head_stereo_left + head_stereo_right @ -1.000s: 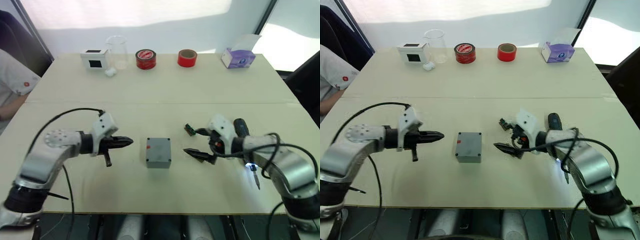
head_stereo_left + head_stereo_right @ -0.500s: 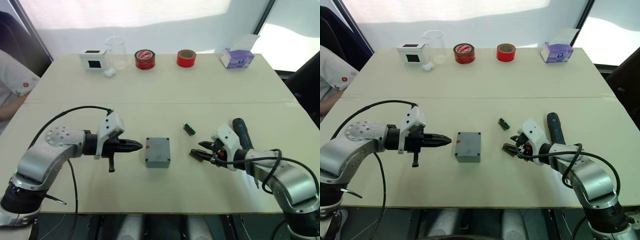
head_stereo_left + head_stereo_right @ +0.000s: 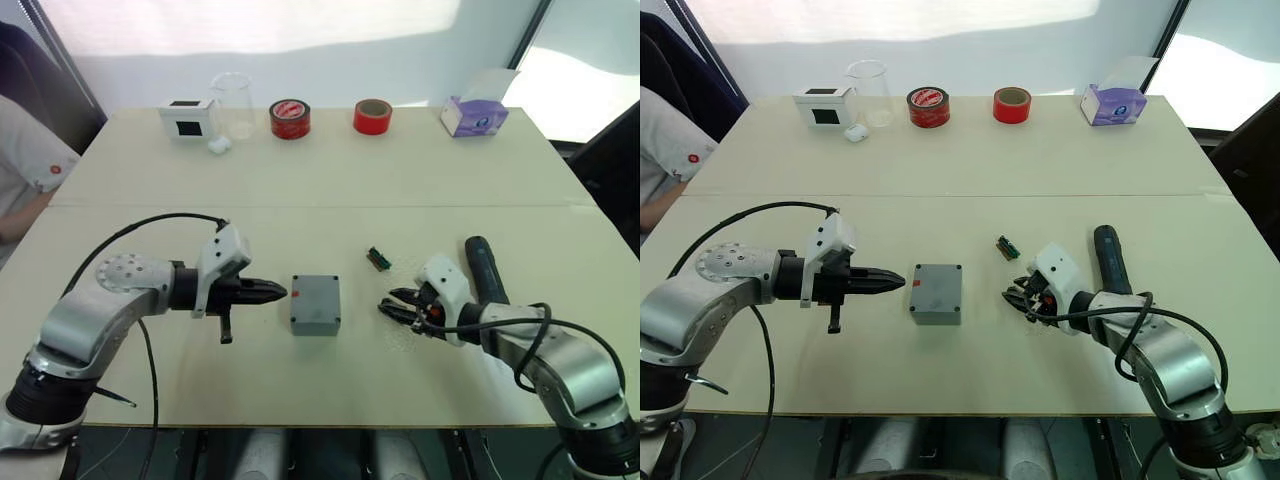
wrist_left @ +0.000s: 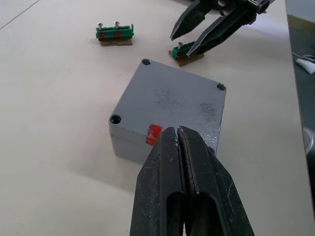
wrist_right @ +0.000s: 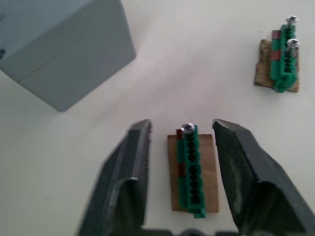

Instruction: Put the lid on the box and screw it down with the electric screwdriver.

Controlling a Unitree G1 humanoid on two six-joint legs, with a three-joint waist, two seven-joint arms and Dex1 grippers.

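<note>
Pale bench (image 3: 330, 180) w/ bright window behind. Far edge, left to right: white box w/ black window (image 3: 189, 117), clear beaker (image 3: 232, 101), two red tape rolls (image 3: 290, 118) (image 3: 373, 115), purple tissue box (image 3: 476, 116). Person's sleeve (image 3: 25, 160) at the left edge. Grey box (image 3: 316, 304) sits mid-bench w/ the lid on top, red mark facing the left claw (image 3: 276, 292), whose fingers are pressed together, tips just beside the box. Right claw (image 5: 183, 147) has fingers apart, straddling a small green connector strip (image 5: 190, 169), not touching it. Second green strip (image 3: 378, 259) lies near, further back. Black screwdriver (image 3: 485, 268) lies on the bench beside the right arm.
</note>
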